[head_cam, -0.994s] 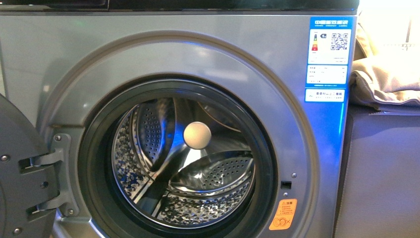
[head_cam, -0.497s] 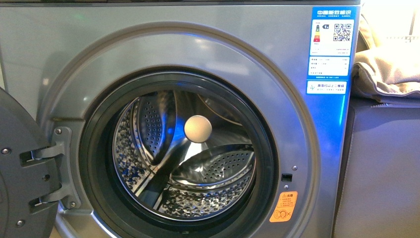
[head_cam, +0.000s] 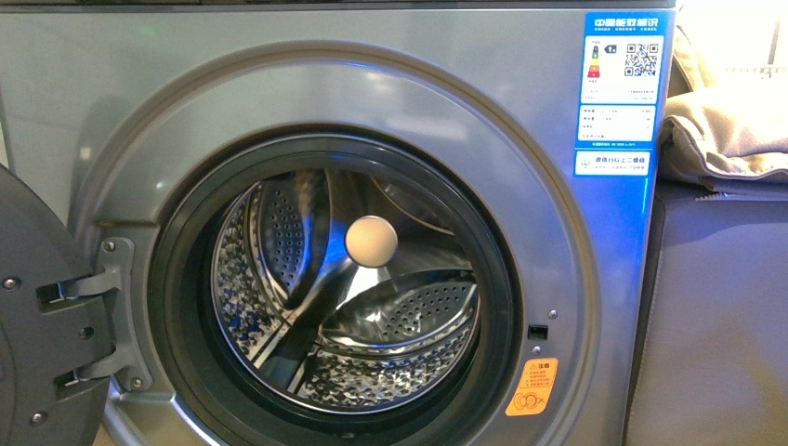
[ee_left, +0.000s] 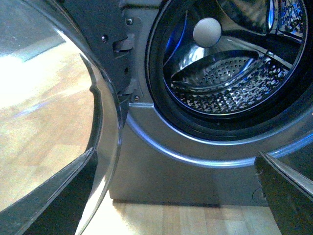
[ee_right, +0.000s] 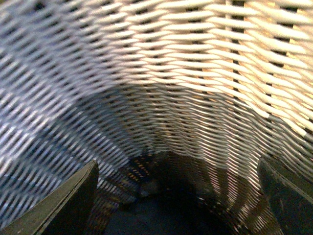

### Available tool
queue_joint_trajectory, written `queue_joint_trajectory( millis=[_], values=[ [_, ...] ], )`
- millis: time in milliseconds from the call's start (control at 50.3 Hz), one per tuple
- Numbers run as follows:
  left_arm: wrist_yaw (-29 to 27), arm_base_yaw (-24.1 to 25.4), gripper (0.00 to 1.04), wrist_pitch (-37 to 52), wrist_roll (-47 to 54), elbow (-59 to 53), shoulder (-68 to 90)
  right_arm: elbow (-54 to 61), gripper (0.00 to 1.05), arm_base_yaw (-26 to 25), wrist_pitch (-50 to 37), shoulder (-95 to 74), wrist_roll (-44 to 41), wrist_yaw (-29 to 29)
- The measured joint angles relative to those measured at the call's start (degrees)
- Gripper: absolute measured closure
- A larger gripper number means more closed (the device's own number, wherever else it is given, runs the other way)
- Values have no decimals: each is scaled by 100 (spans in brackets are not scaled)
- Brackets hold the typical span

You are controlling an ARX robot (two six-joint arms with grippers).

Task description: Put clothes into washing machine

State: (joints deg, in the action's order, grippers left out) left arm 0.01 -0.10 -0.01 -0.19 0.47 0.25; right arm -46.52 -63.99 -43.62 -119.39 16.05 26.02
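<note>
Washer (head_cam: 372,84): grey-silver front-loader that fills the front view, porthole open.
Door (head_cam: 37,353): swung out left of the washer on its hinge (head_cam: 93,316). In the left wrist view its glass bowl (ee_left: 58,98) stands close beside the camera.
Drum (head_cam: 409,372): perforated steel inside the washer's dark gasket (head_cam: 177,307), with a pale round hub (head_cam: 372,242) at its back. Only bare metal shows in it.
Labels: blue-white energy label (head_cam: 621,93) at the washer's upper right corner, orange sticker (head_cam: 531,387) at its lower right.
Left gripper (ee_left: 176,154): held low in front of the washer, just beside the open door and aimed at the porthole's lower rim. Its dark fingers (ee_left: 58,200) are spread wide with nothing between them. Wood floor (ee_left: 171,220) lies below.
Right gripper (ee_right: 177,162): pointed down into a wicker basket (ee_right: 195,73), fingers (ee_right: 288,196) spread apart and gripping nothing. Where the basket stands relative to the washer cannot be told.
Clothes (ee_right: 161,218): a dark blue-grey mass at the basket's bottom, beyond the right fingertips. It is dim, and contact cannot be told.
Beige cloth (head_cam: 734,139): folded on a grey cabinet (head_cam: 715,325) just right of the washer.
</note>
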Motion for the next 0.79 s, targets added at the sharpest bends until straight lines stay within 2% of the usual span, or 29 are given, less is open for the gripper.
queue_joint_trajectory(
  millis=[60,139,397,576,676,795],
  values=[
    [2,0,6,0,0,0,0,66,8,7,76,184,92,-105],
    [0,0,6,0,0,0,-2,168,8,-85,46,415,243,192],
    [0,0,6,0,0,0,-4,278,8,-365,-151,632,494,72],
    [0,0,6,0,0,0,-4,-76,8,-367,328,411,527,-525],
    [0,0,6,0,0,0,-4,-461,8,-319,772,26,765,-957],
    [0,0,6,0,0,0,-4,-704,8,-258,1097,-278,1150,-1176]
  ],
)
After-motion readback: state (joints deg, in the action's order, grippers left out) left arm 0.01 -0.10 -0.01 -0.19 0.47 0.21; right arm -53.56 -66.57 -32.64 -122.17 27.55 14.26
